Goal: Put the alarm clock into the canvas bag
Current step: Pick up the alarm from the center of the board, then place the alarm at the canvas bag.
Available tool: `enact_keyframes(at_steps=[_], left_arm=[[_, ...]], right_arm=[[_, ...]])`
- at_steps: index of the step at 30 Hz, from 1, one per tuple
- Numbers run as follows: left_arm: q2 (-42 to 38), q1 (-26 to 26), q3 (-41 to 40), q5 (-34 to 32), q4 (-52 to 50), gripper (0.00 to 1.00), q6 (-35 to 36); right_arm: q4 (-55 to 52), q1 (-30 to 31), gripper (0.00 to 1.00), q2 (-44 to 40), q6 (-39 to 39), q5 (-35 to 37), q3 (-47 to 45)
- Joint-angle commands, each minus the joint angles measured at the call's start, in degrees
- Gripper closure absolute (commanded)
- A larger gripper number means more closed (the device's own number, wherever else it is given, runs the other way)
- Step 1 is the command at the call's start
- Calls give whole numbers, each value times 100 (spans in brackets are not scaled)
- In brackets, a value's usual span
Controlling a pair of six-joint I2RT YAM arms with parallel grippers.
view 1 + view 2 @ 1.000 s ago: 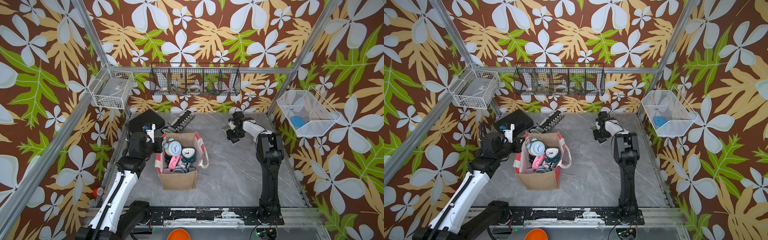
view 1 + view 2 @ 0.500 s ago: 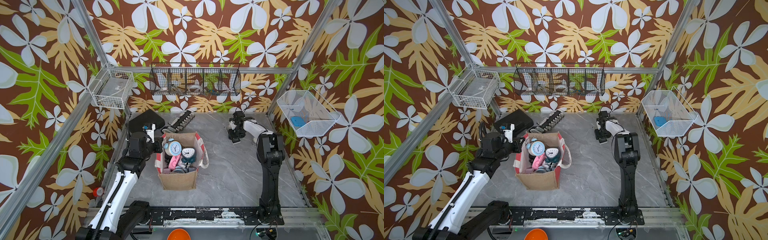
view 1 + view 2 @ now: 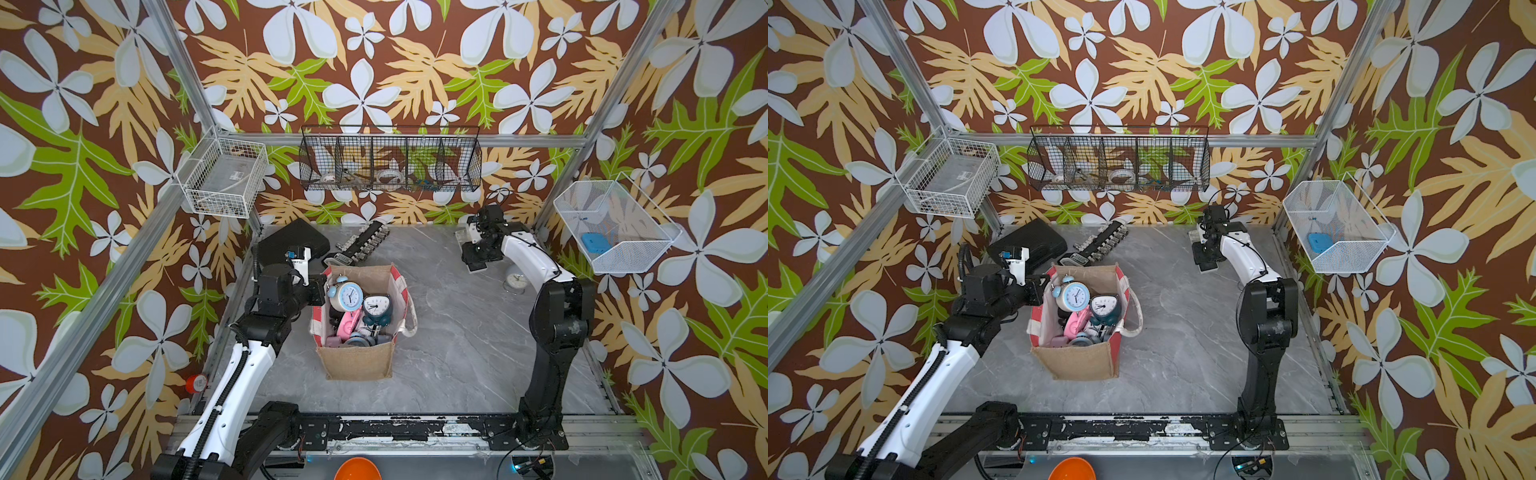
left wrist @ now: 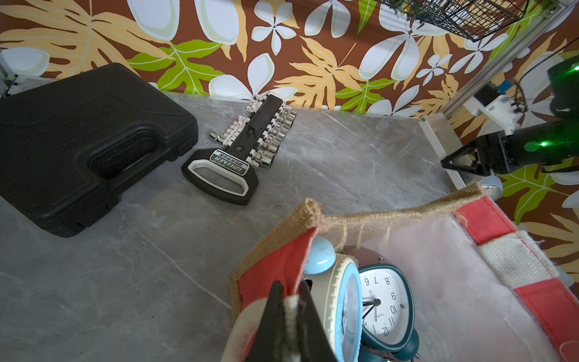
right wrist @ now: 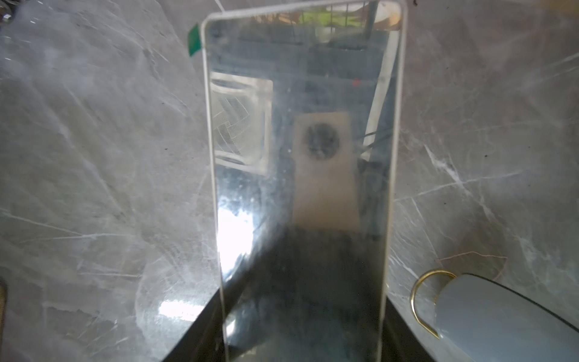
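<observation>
Over at the far right of the table [image 3: 457, 353], my right tool [image 3: 473, 259] has risen in the last second. It now holds a clear plate [image 5: 300, 156] above the table. Its jaws are parted, with the plate between them: the plate fills the right wrist view.

The white alarm clock [image 3: 517, 281] stands on the table next to my right forearm. Nothing touches it, and it is well apart from the canvas bag [image 3: 357, 361].

My left tool [image 4: 289, 291] has not budged. It stays clenched on the bag's rim, pinching the red side panel and the white strap, which keeps the mouth open. The bag stands left of the table's middle and already holds a blue twin-bell clock [image 3: 348, 296], a teal clock [image 3: 376, 307] and a pink clock [image 3: 348, 326]; none of them has shifted.

By my reckoning, the lift takes my right tool away from the white clock. The pick of the clock is still to come, then a carry across to a crowded bag.
</observation>
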Motion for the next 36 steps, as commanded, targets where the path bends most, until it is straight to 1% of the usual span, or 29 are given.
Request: enact_keyframes(at_steps=[1, 6, 11, 17, 21, 23, 27, 31, 36], left_arm=[[-8, 9, 81, 8, 537, 100, -34], [-7, 9, 81, 8, 545, 100, -35], [-7, 9, 81, 8, 545, 100, -48], [-19, 9, 79, 8, 554, 100, -46], [-29, 9, 72, 4, 557, 100, -48], [-28, 9, 72, 0, 554, 100, -45], [-18, 9, 73, 15, 554, 100, -47], [-33, 9, 72, 9, 561, 100, -48], [-25, 7, 72, 0, 554, 100, -39]], right_arm=[[-160, 109, 46, -367, 101, -80, 44], [-282, 394, 46, -975, 236, -141, 96], [-352, 859, 46, -1473, 398, -135, 172], [-443, 1641, 46, -1816, 575, 49, 354], [-462, 2190, 46, -1932, 570, 36, 439], [-495, 2453, 45, -1931, 408, -58, 499], [-598, 2854, 45, -1857, -186, -512, 618], [-790, 3194, 42, -1743, -942, -955, 707], [-1225, 3682, 44, -1465, -1784, -1249, 981]])
